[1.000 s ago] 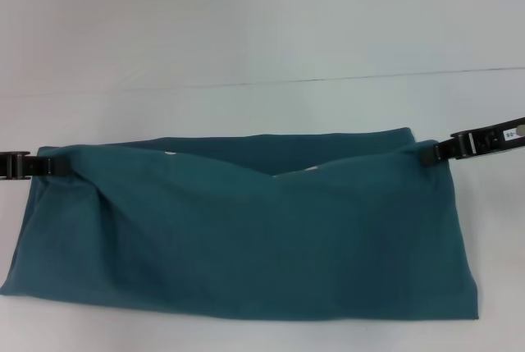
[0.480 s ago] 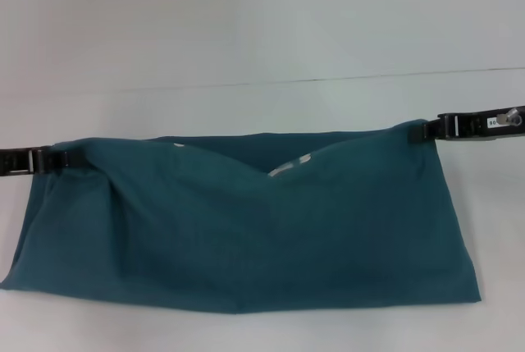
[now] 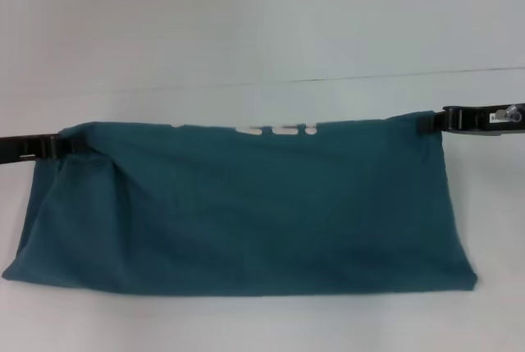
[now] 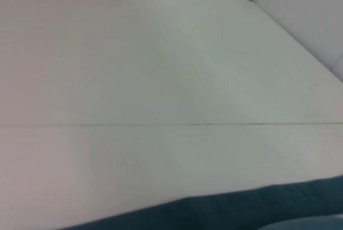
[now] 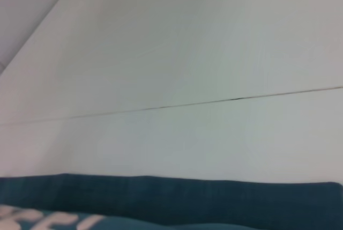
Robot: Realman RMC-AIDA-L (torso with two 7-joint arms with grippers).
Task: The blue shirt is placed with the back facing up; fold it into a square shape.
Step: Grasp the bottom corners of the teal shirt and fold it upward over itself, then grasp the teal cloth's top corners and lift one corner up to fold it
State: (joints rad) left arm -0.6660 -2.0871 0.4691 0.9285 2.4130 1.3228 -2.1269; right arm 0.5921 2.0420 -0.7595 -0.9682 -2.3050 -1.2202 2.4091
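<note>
The blue shirt lies folded into a wide teal band across the near part of the white table, with a strip of white print showing at its far edge. My left gripper is shut on the shirt's far left corner. At the opposite far corner my right gripper is shut on the cloth. The far edge is pulled taut between the two grippers. A dark strip of the shirt appears in the left wrist view, and the right wrist view shows its edge with white print.
A white table stretches far behind the shirt, crossed by a thin dark seam. A low white wall borders the table's far side in the wrist views.
Both grippers have drawn the shirt's upper layer away from me. The sagging fold in the middle has flattened and the far edge is now straight and taut.
</note>
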